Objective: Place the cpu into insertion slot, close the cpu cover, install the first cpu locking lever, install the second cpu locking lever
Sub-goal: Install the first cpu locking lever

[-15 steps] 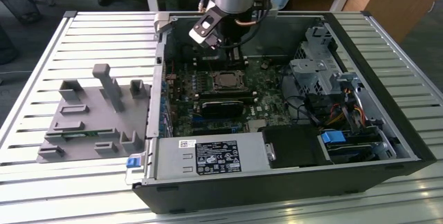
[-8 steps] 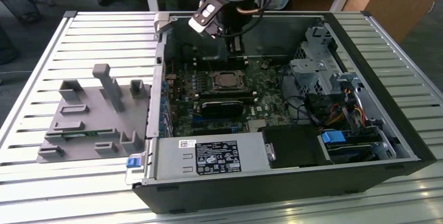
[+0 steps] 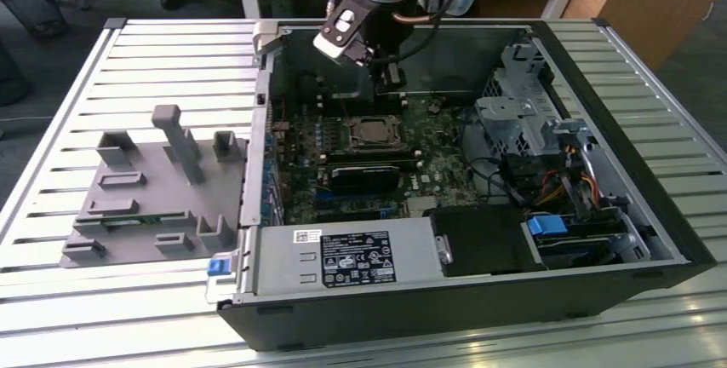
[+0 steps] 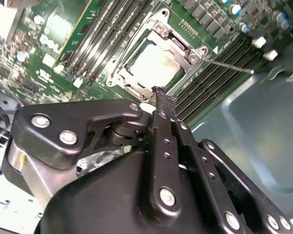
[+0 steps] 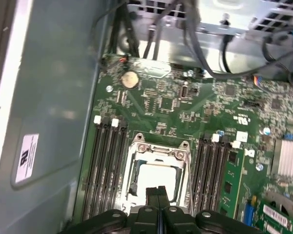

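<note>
So you're looking at the gripper hanging right over the socket area of the motherboard inside the open computer case. Its two fingers are pinched together tip to tip with nothing between them, so you're carrying nothing right now. The cpu is sitting down in the insertion slot, and its pale metal face is showing through the window of the cpu cover, which is lying flat over it in both wrist views. The fingertips are pointing at the near edge of that frame, and I can't tell whether they're actually touching it. In the second wrist view a thin silver locking lever is sticking out from one corner of the socket over the memory slots, so it's looking unlatched to me. Handling-wise, I'm guessing that lever is stiff, springy wire, slick and skinny, so you're better off pushing it down near its free end than pinching it. The chip itself is light and fragile, so you're wanting any load going onto the cover, not the chip face.
</note>
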Robot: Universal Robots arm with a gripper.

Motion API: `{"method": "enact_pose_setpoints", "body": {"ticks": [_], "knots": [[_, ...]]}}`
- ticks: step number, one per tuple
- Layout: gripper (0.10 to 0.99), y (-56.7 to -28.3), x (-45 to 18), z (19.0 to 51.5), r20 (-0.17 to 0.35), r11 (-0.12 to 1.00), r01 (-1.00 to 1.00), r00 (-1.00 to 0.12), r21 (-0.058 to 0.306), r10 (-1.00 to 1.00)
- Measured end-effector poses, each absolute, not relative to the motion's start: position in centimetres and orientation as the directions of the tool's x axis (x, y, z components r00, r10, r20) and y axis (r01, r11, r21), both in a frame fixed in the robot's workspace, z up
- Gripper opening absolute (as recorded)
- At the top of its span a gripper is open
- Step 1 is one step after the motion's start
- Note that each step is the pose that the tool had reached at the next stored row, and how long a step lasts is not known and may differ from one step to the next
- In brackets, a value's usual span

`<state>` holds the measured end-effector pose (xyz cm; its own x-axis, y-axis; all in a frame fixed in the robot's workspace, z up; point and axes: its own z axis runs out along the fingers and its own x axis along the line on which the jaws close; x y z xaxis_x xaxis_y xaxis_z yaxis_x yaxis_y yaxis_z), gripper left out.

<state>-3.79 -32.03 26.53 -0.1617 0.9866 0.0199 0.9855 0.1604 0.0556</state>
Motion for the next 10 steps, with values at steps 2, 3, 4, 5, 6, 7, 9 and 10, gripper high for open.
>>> {"method": "enact_pose_setpoints", "body": {"ticks": [2, 3, 4, 5, 6, 7, 9, 10], "knots": [[0.106, -32.03, -3.79, 26.49, 0.019, 0.197, 0.979, -0.198, 0.055, 0.98], [0.106, -32.03, -3.79, 26.47, 0.019, 0.214, 0.975, -0.216, 0.055, 0.976], [0.106, -32.03, -3.79, 26.44, 0.019, 0.232, 0.971, -0.233, 0.054, 0.972], [0.106, -32.03, -3.79, 26.42, 0.018, 0.25, 0.967, -0.251, 0.053, 0.968], [0.106, -32.03, -3.79, 26.4, 0.018, 0.267, 0.962, -0.269, 0.053, 0.963], [0.106, -32.03, -3.79, 26.38, 0.017, 0.285, 0.957, -0.286, 0.052, 0.958], [0.106, -32.03, -3.79, 26.34, 0.016, 0.32, 0.946, -0.321, 0.051, 0.947], [0.106, -32.03, -3.79, 26.32, 0.016, 0.337, 0.94, -0.338, 0.05, 0.941]]}}
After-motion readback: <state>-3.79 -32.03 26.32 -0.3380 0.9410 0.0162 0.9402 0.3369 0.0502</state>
